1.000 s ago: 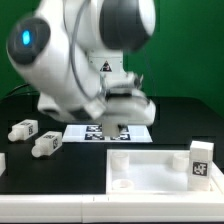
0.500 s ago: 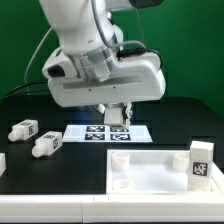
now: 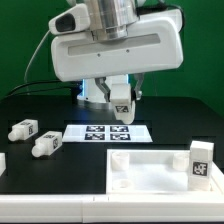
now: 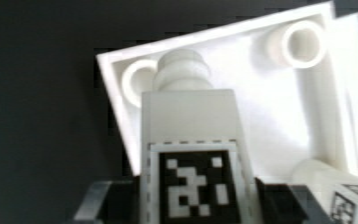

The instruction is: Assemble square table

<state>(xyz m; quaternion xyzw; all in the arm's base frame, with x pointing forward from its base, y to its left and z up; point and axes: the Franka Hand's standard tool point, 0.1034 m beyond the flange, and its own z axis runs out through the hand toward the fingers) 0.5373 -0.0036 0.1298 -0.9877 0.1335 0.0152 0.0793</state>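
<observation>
Exterior view: the gripper [image 3: 121, 101] hangs under the arm's broad white wrist block, its jaws clamped on a short white leg [image 3: 122, 105]. This held leg is clear of the table, with its black-and-white tag facing the camera. It hangs above the marker board [image 3: 108, 131], which lies flat on the black table [image 3: 180, 122].

In front of the marker board rests the square tabletop [image 3: 150, 154], a white slab with a raised rim, ribbed side up. An upright leg [image 3: 201, 163] stands on the slab toward the exterior view's right.

Toward the exterior view's left, two more legs lie on their sides on the table, well apart from the slab. The rear loose leg [image 3: 24, 129] and the front loose leg [image 3: 46, 145] are near each other.

In the wrist view, the held leg [image 4: 190, 125] runs out from the gripper [image 4: 190, 195], tag toward the lens. Beyond it lies a corner of the square tabletop [image 4: 247, 75] with two round sockets. The leg's rounded tip appears just beside one socket [image 4: 144, 72]; whether they touch I cannot tell.
</observation>
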